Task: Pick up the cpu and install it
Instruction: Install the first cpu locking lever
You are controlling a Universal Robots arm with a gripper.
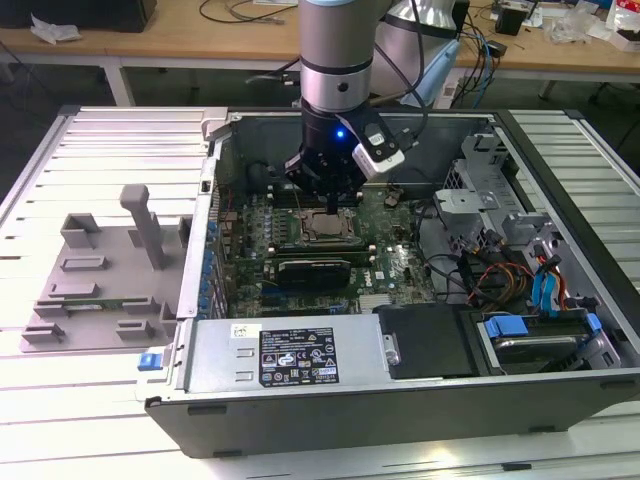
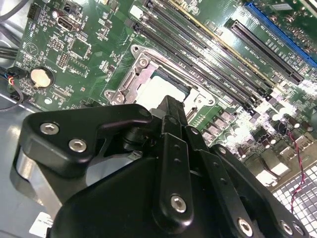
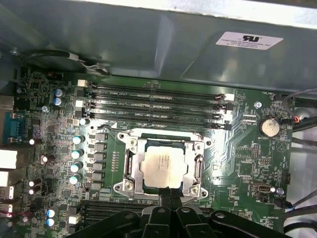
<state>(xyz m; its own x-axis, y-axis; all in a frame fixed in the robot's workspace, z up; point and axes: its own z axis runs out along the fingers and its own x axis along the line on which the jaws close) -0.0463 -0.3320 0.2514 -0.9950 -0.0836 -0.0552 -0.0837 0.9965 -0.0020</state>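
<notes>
Arm: gripper (image 1: 333, 198) hangs over the motherboard (image 1: 395, 250) inside the open case (image 1: 420, 405), at the centre of the exterior view. Its fingers (image 3: 162, 199) look pressed together with nothing between them (clearest in the first wrist view).

Part: cpu (image 3: 163, 167) lies flat in the socket frame (image 3: 128, 166), silver top up. The fingertips stand over the frame's rim, just beside the cpu's edge; contact cannot be told.

Other: grey tray (image 1: 100, 280) lies outside the case, at the exterior view's left.

Open computer case (image 1: 400, 420), green motherboard (image 3: 237, 153), grey tray (image 1: 115, 250) beside the case, perhaps a coin battery (image 3: 270, 127)
</notes>
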